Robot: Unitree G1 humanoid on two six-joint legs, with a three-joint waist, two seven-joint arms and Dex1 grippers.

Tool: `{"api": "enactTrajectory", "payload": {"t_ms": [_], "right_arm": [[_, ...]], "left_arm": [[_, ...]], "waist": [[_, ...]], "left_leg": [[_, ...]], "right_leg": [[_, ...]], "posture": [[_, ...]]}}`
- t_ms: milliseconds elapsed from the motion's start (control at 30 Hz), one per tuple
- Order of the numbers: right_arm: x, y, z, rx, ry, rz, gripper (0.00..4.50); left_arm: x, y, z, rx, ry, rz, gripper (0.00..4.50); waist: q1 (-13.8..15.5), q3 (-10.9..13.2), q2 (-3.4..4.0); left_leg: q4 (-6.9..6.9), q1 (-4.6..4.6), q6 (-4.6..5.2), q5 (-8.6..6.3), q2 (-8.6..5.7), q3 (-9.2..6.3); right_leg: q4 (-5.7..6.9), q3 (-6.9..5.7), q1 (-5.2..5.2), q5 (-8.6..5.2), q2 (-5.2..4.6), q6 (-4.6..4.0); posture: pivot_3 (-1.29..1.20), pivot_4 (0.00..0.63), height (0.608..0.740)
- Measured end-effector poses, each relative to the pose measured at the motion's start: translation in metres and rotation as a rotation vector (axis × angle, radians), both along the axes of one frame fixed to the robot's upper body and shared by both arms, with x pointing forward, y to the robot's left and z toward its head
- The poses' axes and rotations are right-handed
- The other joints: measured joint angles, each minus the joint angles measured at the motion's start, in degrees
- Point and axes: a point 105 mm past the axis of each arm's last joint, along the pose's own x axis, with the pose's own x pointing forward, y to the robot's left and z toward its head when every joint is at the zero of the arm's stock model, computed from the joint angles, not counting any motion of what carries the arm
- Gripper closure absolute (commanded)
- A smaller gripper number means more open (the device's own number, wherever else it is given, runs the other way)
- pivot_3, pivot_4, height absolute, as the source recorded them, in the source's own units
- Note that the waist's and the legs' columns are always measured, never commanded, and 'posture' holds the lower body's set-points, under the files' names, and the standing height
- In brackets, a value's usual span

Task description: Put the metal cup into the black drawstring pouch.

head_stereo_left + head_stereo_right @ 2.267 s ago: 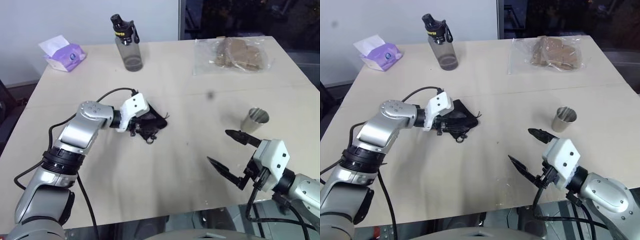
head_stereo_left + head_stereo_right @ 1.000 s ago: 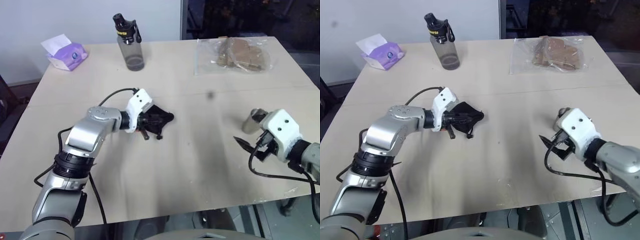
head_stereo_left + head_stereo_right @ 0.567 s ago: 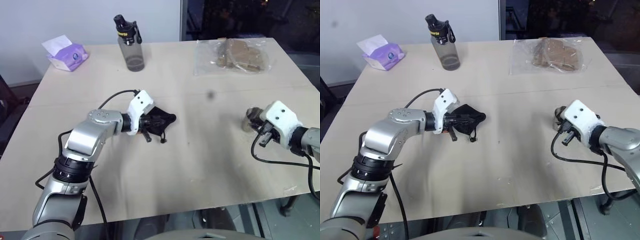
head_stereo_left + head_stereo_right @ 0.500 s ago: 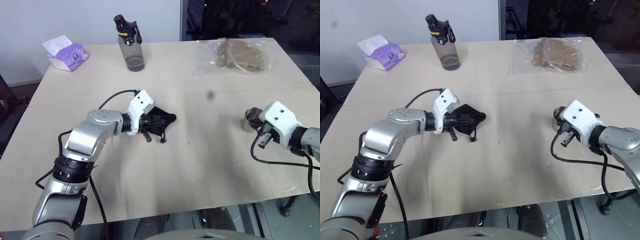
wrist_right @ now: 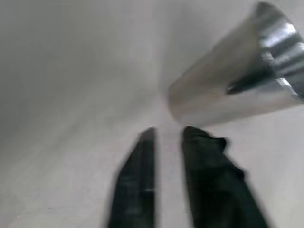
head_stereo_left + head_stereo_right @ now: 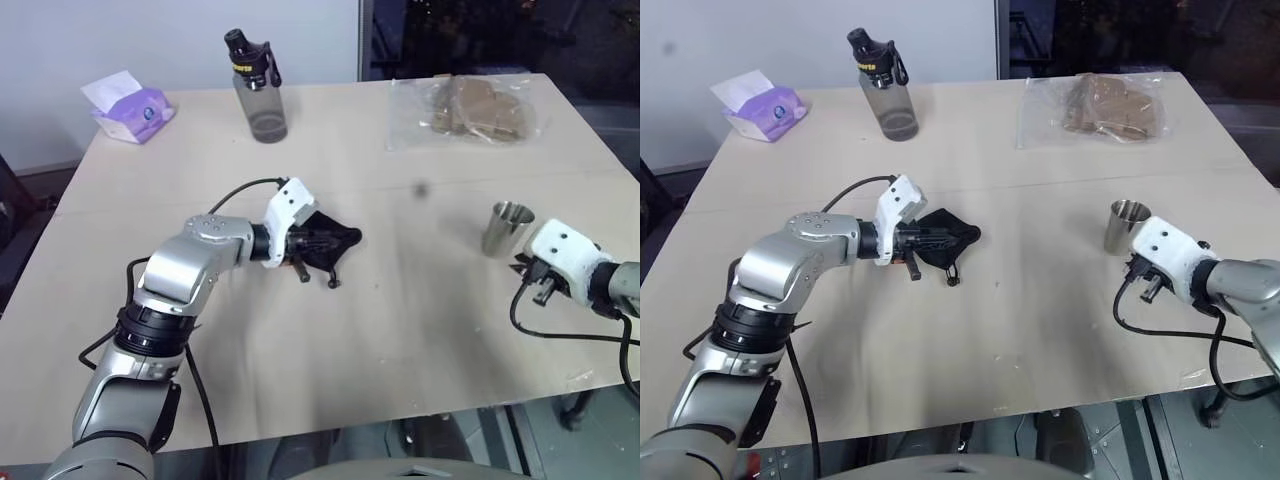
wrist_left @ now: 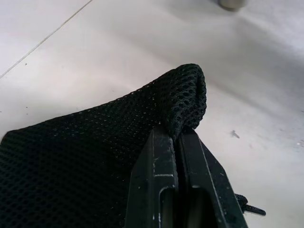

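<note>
My left jaws [image 7: 176,135] pinch the pouch [image 6: 330,243] mid-counter. Right jaws [image 5: 167,135], slightly parted and empty, sit beside the upright cup [image 6: 508,229] near the counter's [image 6: 400,340] right edge. I'd widen them, then straddle the cup squarely.

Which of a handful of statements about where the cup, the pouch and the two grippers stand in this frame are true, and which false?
1. The left gripper is shut on the black drawstring pouch. True.
2. The metal cup lies on its side. False: it stands upright on the table.
3. The right gripper holds the cup. False: its fingers sit beside the cup, a narrow gap between them, nothing gripped.
4. The cup is already inside the pouch. False: they are well apart.
5. A water bottle stands at the table's far side. True.
</note>
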Motion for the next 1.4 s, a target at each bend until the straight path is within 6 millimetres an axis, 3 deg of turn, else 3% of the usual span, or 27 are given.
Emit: {"api": "enactTrajectory", "payload": {"t_ms": [200, 367, 533, 733, 1033, 1400], "right_arm": [[0.008, 0.009, 0.018, 0.034, -0.039, 0.03, 2.74], [0.0, 0.028, 0.037, 0.042, -0.013, 0.144, 2.74], [0.005, 0.025, 0.053, 0.015, -0.032, 0.152, 2.74], [0.014, 0.013, 0.034, 0.011, 0.062, 0.106, 2.74], [0.026, 0.012, 0.03, -0.001, 0.074, 0.09, 2.74], [0.016, 0.028, 0.048, 0.055, 0.042, 0.144, 2.74]], "left_arm": [[-0.003, 0.002, -0.007, 0.003, 0.012, 0.013, 4.5], [-0.006, 0.003, -0.008, 0.007, 0.0, 0.02, 4.5], [-0.009, 0.004, -0.008, 0.007, -0.008, 0.027, 4.5], [-0.01, 0.007, -0.009, 0.008, -0.004, 0.05, 4.5], [-0.013, 0.007, -0.008, 0.009, -0.009, 0.061, 4.5], [-0.015, 0.006, -0.006, 0.007, -0.015, 0.058, 4.5]], "waist": [[0.1, 0.0, 0.01], [0.2, 0.0, 0.03], [0.2, 0.0, 0.04], [0.2, 0.0, 0.04], [0.2, 0.0, 0.05], [0.2, 0.0, 0.06]], "left_leg": [[0.0, -0.15, 0.01, -0.01, -0.02, -0.02], [0.0, -0.17, 0.03, -0.02, -0.02, -0.04], [0.01, -0.17, 0.04, -0.03, -0.03, -0.02], [0.01, -0.19, 0.04, -0.03, -0.04, 0.0], [0.01, -0.23, 0.03, -0.03, -0.04, -0.01], [0.01, -0.25, 0.04, -0.03, -0.04, -0.03]], "right_leg": [[-0.03, -0.02, -0.1, 0.0, -0.03, 0.0], [-0.03, -0.07, -0.08, 0.01, -0.04, 0.01], [-0.03, -0.07, -0.09, 0.01, -0.07, 0.02], [-0.04, -0.07, -0.12, 0.01, -0.08, 0.02], [-0.04, -0.07, -0.14, 0.01, -0.08, 0.02], [-0.04, -0.08, -0.15, 0.02, -0.08, 0.02]], "posture": [[0.0, 0.15, 0.74], [0.0, 0.15, 0.74], [0.0, 0.15, 0.74], [0.0, 0.15, 0.74], [0.0, 0.15, 0.74], [0.0, 0.15, 0.74]]}}
